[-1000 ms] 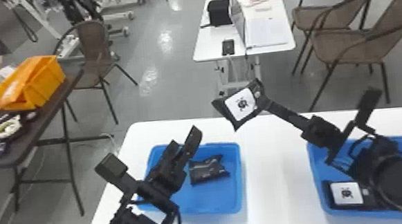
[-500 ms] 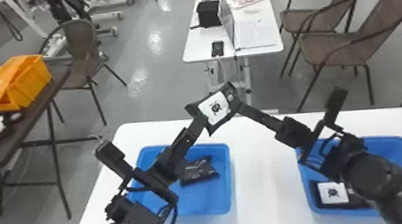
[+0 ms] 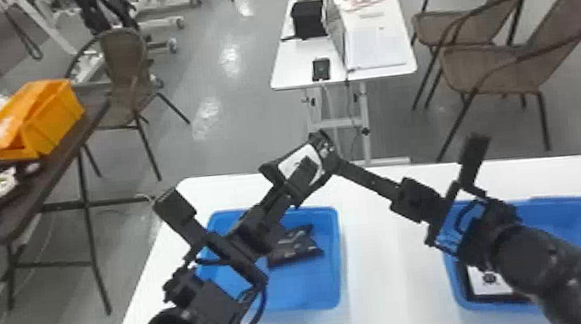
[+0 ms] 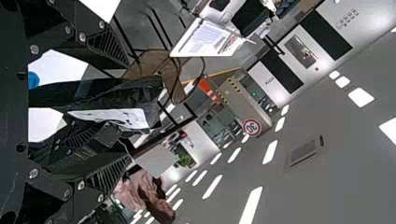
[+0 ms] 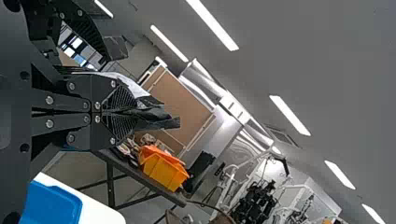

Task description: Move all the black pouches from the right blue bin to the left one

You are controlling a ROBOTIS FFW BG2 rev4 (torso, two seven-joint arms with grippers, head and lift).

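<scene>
Closer than in the earlier frames, the held black pouch point(image 3: 288, 164) and the left gripper point(image 4: 129, 111) have come together over the far side of the table point(image 3: 389, 271). The pouch is up in the air, pinched at one end by the right gripper point(image 5: 135, 112), whose fingers are shut tight on it. It sits between the left gripper's two fingers, which are wide apart and not squeezing yet. I cannot tell if one of them touches it. Below the left gripper is the left blue bin point(image 3: 337, 258), with another black pouch point(image 3: 298, 247) lying in it. Under the right arm is the right blue bin point(image 3: 572, 204), and a pouch with a white patch point(image 3: 488, 281) waits in there. This looks like passing the pouch from one claw to the other. To do it well, the right gripper should stay very still and the left one should shut on the fat middle part, away from the other claw. Only when the left has it tight should the right let go. If it lets go too soon, the pouch could drop.
</scene>
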